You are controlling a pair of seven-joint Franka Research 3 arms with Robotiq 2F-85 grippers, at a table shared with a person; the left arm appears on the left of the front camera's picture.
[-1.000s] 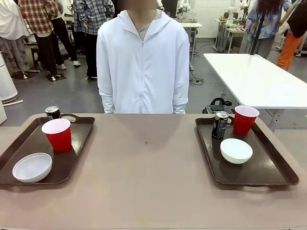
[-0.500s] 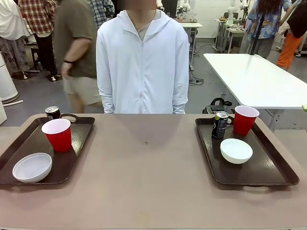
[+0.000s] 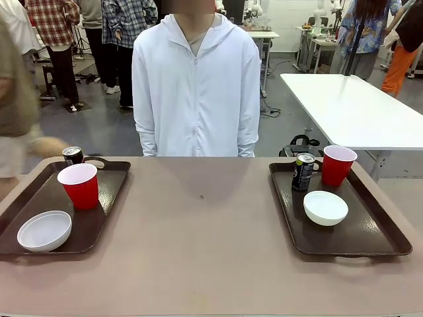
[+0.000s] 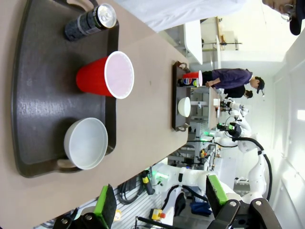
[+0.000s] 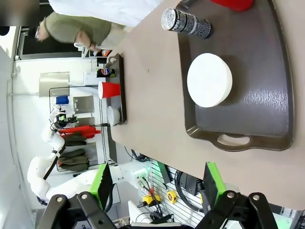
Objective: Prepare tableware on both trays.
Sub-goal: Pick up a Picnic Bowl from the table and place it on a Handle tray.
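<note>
Beige table [image 3: 205,251]: two brown trays [image 3: 39,198] [image 3: 370,231], each with red cup [image 3: 79,185] [image 3: 338,164], white bowl [image 3: 44,230] [image 3: 325,207], black can [image 3: 72,155] [image 3: 303,172]. Left gripper [image 4: 159,205], right gripper [image 5: 155,183] jaws wide, empty.

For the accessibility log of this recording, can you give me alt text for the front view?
Two brown trays sit on a tan table, the left tray and the right tray, each holding a red cup, a white bowl and a black can. A person in a white jacket stands behind the table's far edge.
</note>
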